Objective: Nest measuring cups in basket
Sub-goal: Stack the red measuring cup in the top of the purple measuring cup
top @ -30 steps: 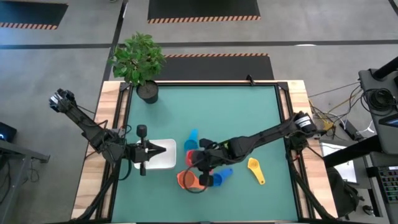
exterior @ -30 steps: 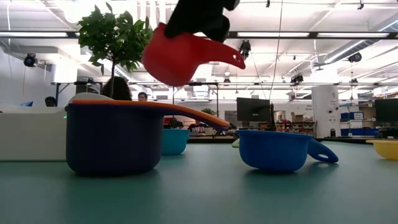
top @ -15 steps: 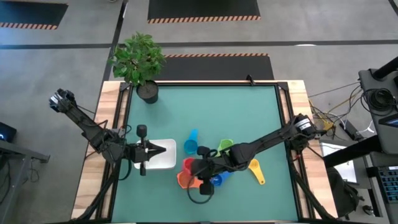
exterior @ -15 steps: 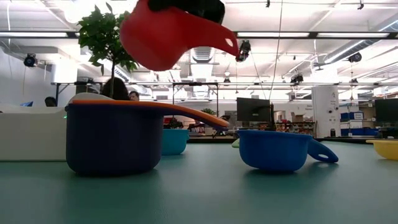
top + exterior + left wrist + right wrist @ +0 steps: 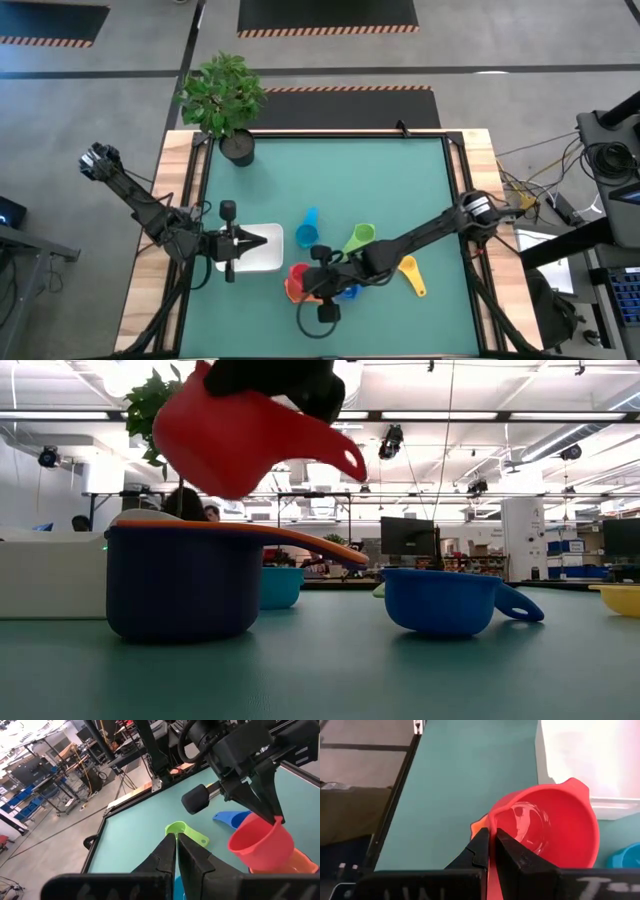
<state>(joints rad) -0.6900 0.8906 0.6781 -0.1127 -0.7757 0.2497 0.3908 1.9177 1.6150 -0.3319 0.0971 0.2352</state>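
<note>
My right gripper (image 5: 312,272) is shut on the red cup (image 5: 235,435), which hangs tilted in the air just above a dark purple cup (image 5: 180,585) that has the orange cup (image 5: 293,291) nested in it. The dark blue cup (image 5: 445,600), light blue cup (image 5: 308,228), green cup (image 5: 360,238) and yellow cup (image 5: 410,272) rest on the green mat by their bottoms. The white basket (image 5: 262,262) lies to the left of the cups. My left gripper (image 5: 264,241) hovers shut over the basket, holding nothing. My right gripper pinches the red cup's wall at the rim (image 5: 492,826), one finger (image 5: 512,852) inside the bowl and one outside, on the same side as the handle (image 5: 350,458). The fingers slant down from the table's right. The cup is lifted clear and tilted.
A potted plant (image 5: 225,95) stands at the mat's far left corner. A raised dark frame (image 5: 455,200) runs round the mat. Bare mat lies toward the far edge and the near right corner.
My right gripper has carried the red cup toward the table's near edge and a little to the left, sinking slightly. The cup now hangs over the purple and orange stack and has tipped a bit further. My left arm has kept still.
</note>
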